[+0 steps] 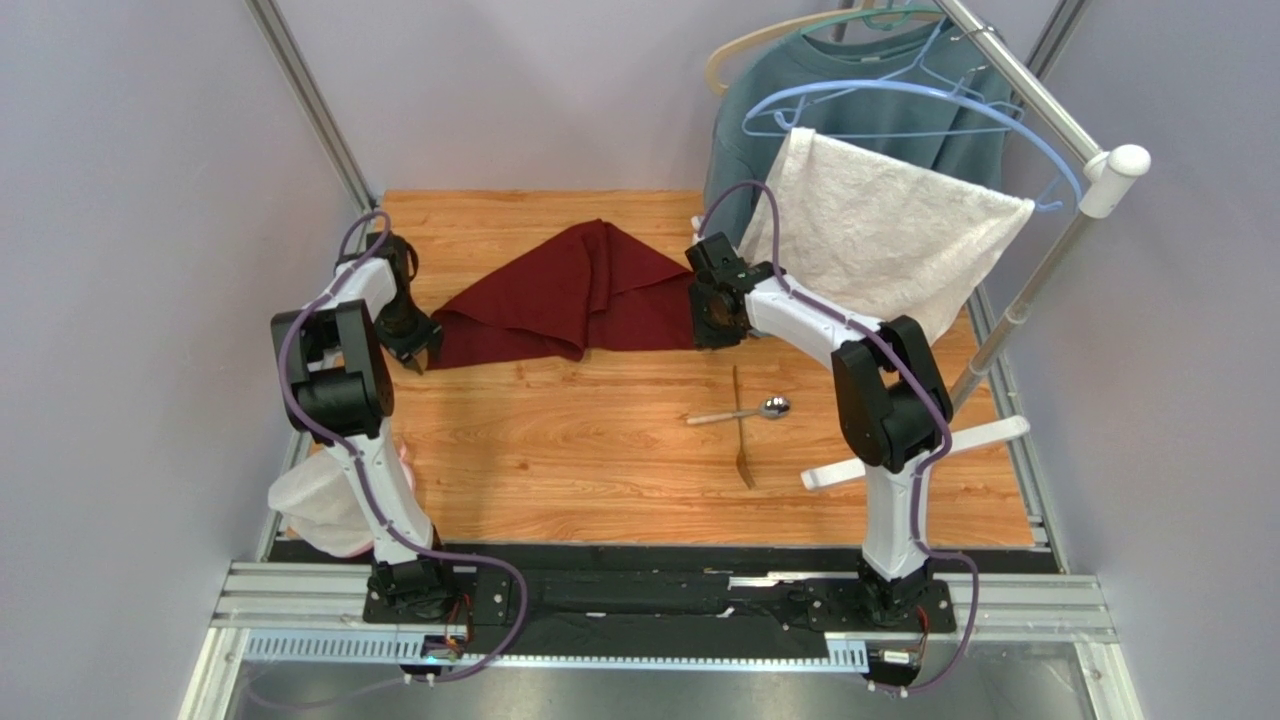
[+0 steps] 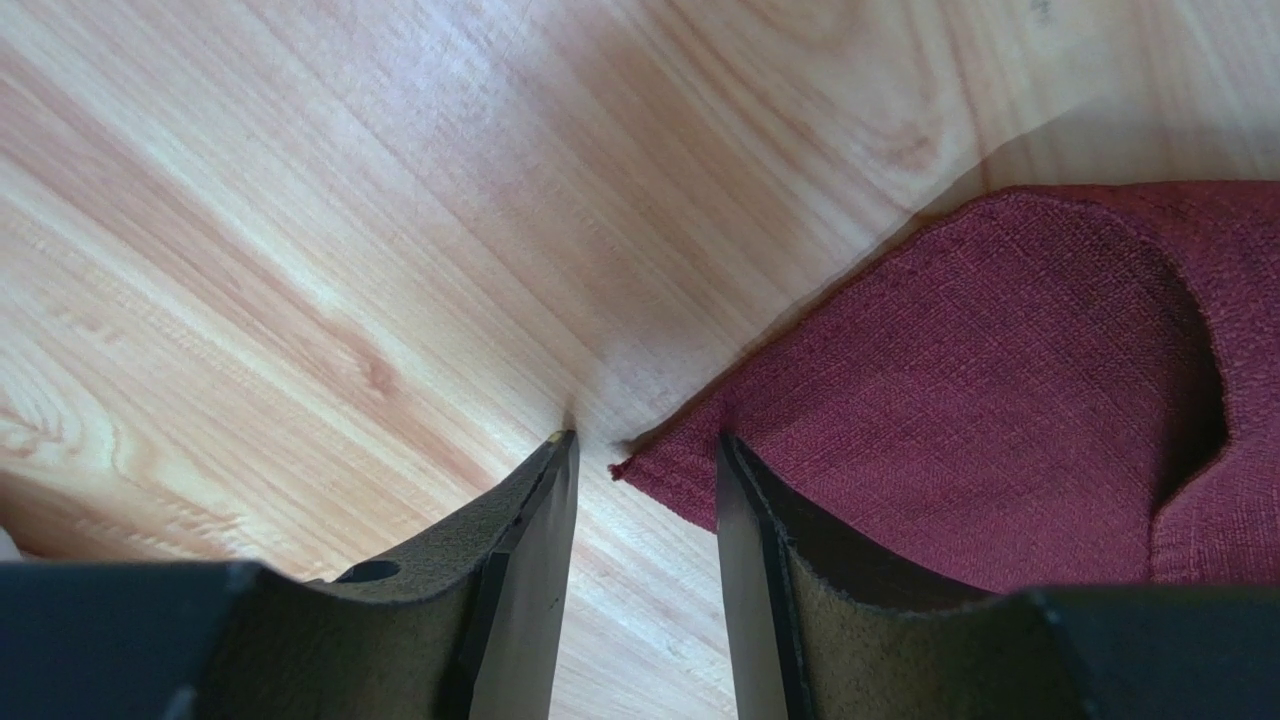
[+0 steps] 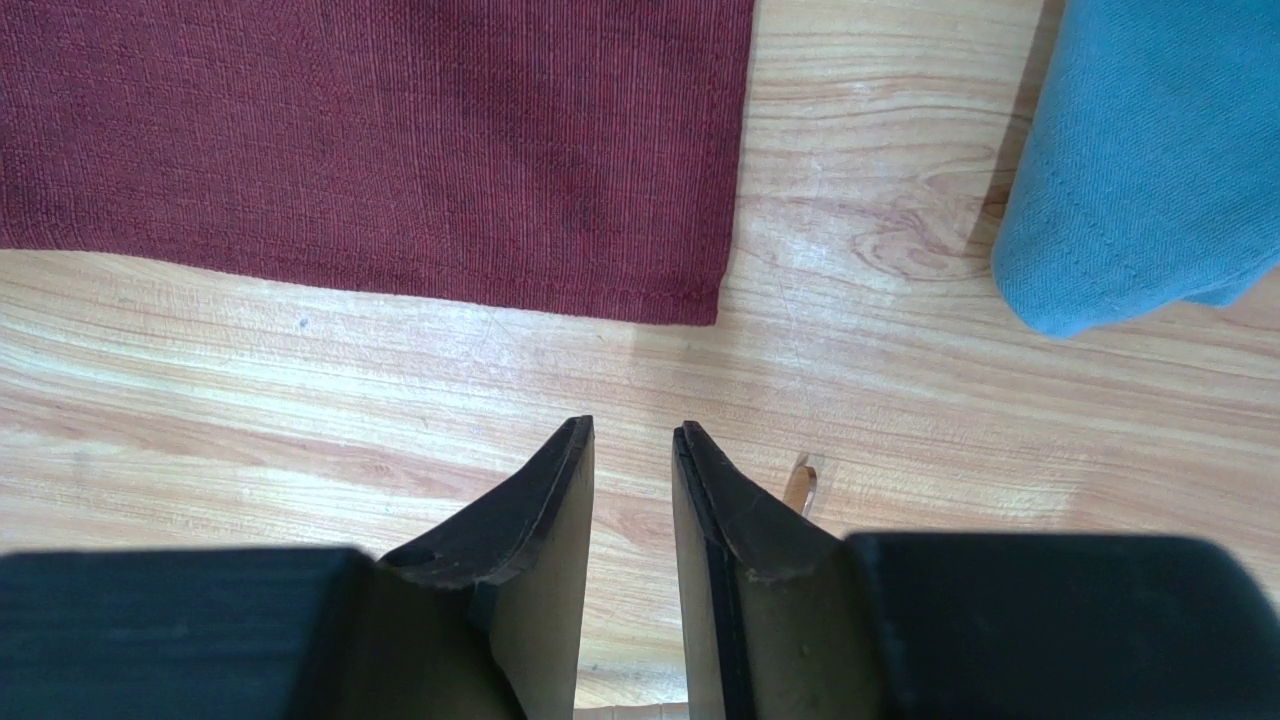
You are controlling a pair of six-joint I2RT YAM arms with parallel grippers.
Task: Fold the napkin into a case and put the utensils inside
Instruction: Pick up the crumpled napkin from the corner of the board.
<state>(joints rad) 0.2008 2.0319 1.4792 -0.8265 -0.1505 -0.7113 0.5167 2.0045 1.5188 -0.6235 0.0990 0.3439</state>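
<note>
The maroon napkin (image 1: 564,293) lies partly folded at the back middle of the wooden table. My left gripper (image 1: 425,357) is open at its left corner; in the left wrist view (image 2: 643,450) the napkin's corner tip (image 2: 962,375) lies between the jaws, with bare wood under only the left one. My right gripper (image 1: 714,333) is open and empty just off the napkin's right corner (image 3: 451,150); its fingertips (image 3: 633,435) hover over bare wood. The silver spoon (image 1: 739,411) and the golden-brown fork (image 1: 739,435) lie crossed on the table in front of the right gripper. A fork end (image 3: 803,480) shows beside the right finger.
A grey-blue sweatshirt (image 1: 842,105) and a white towel (image 1: 887,225) hang from a rack at the back right; the sweatshirt's hem (image 3: 1157,165) hangs close to my right gripper. A white rack foot (image 1: 917,453) lies on the table's right side. A white bag (image 1: 323,503) sits at the left edge.
</note>
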